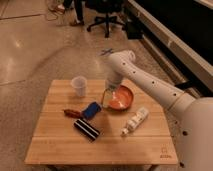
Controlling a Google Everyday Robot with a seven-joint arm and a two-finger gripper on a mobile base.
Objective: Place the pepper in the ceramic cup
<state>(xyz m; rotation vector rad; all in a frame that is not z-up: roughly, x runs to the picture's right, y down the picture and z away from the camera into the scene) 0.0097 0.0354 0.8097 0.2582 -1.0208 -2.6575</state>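
The pepper [70,113] is small and dark red. It lies on the wooden table [55,145] left of the blue sponge [91,110]. The ceramic cup [78,85] is plain white and stands upright at the back left of the table. My gripper [106,100] hangs from the white arm just right of the sponge, at the left rim of the orange-red bowl [121,98]. It is well to the right of both the pepper and the cup.
A black striped block [87,129] lies in front of the sponge. A slim white bottle [134,121] lies on its side at the right. An office chair [106,20] and a dark counter stand behind the table.
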